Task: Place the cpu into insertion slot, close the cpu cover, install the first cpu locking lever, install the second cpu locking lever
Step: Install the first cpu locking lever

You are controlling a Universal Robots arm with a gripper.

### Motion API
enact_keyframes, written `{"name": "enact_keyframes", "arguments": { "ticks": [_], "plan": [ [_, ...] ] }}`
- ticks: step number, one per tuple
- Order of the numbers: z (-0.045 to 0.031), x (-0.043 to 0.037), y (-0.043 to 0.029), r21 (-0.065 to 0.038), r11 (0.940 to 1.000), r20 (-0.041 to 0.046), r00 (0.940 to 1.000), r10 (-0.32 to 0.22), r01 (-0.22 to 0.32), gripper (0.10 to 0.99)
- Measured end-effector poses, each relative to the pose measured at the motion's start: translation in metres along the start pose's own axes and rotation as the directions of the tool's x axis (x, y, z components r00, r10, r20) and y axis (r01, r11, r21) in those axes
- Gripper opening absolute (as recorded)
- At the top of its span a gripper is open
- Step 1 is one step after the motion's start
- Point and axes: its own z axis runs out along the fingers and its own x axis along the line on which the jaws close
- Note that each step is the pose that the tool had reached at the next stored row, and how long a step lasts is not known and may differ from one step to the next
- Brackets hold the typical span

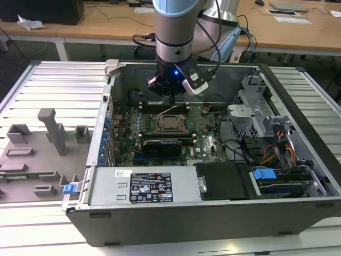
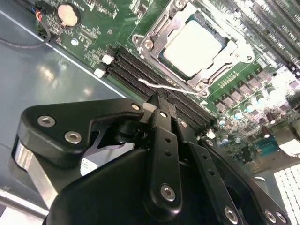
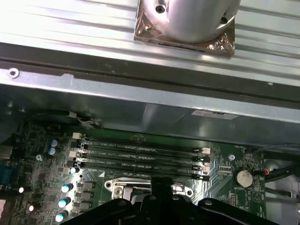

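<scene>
Gripper (image 1: 173,100) hanging over the open computer case (image 1: 213,218), fingers (image 2: 161,140) pressed together, nothing pinched that I can see, tips just beside a thin wire lever (image 2: 165,87). Over on the exterior view's left, grey plastic blocks (image 1: 50,128) stand on the table (image 1: 58,80). Middle now: the chip (image 1: 171,124) sits in the green board (image 1: 208,120), metal cover (image 2: 154,33) framing it. Right, a blue clip (image 1: 265,174).

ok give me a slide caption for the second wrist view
Gripper over the memory slots, beside the cpu seated under the closed cpu cover on the green motherboard.
</scene>
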Motion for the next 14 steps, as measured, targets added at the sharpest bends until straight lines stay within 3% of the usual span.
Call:
{"name": "enact_keyframes", "arguments": {
  "ticks": [2,3,5,10,11,14],
  "plan": [
    [0.0007,0.0015,0.0011,0.015,0.9999,0.0256,0.9996,-0.008,0.007,0.106],
    [0.0009,0.0018,0.0015,0.018,0.9998,0.0339,0.9994,-0.01,0.009,0.106],
    [0.0017,0.0034,0.0028,0.023,0.9996,0.0589,0.9981,-0.016,0.015,0.106],
    [0.0034,0.0091,0.0038,0.028,0.9993,0.0939,0.9953,-0.026,0.023,0.106],
    [0.0046,0.0113,0.0038,0.029,0.9992,0.1048,0.9941,-0.029,0.026,0.106],
    [0.0075,0.0127,0.0032,0.031,0.9991,0.1165,0.9927,-0.032,0.028,0.106]
  ]
}}
